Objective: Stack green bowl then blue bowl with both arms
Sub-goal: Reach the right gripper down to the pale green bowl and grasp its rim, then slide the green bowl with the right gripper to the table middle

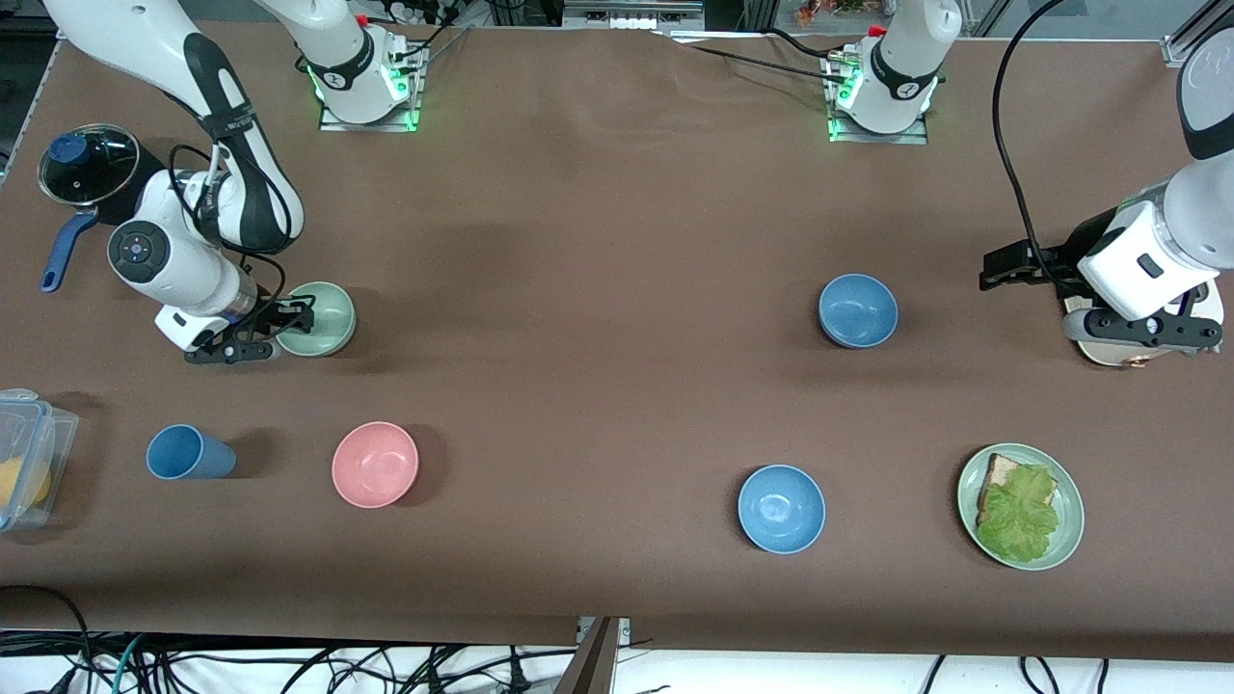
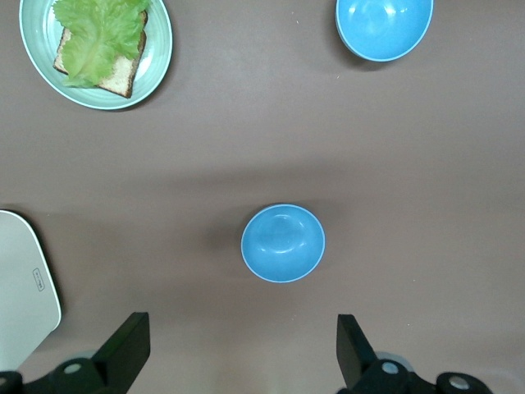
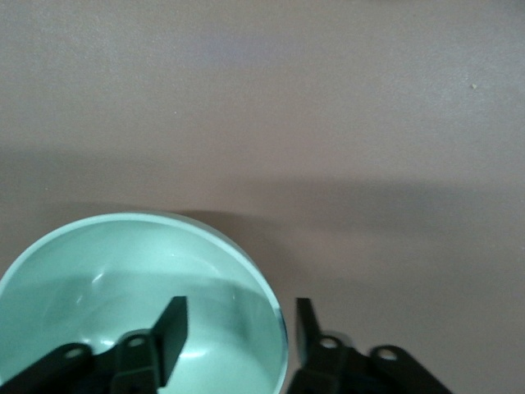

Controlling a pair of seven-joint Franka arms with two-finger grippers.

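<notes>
On the brown counter [image 1: 617, 289], both bowls sit upright.
Right hand [image 3: 238, 332] straddles the green bowl [image 1: 323, 318] rim, fingers apart; left hand [image 2: 238, 349] hangs open above the blue bowl [image 1: 857, 309].

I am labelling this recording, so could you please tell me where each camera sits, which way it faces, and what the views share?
Front view: high across the table, facing both bases; shows both arms, the right gripper at the green bowl, and the left gripper waiting.
Left wrist view: on the left wrist, looking down at the blue bowl; its open fingers show.
Right wrist view: on the right wrist, close over the green bowl; one finger sits inside the rim, one outside.
Shared: front and left wrist views both show the lettuce plate.
</notes>
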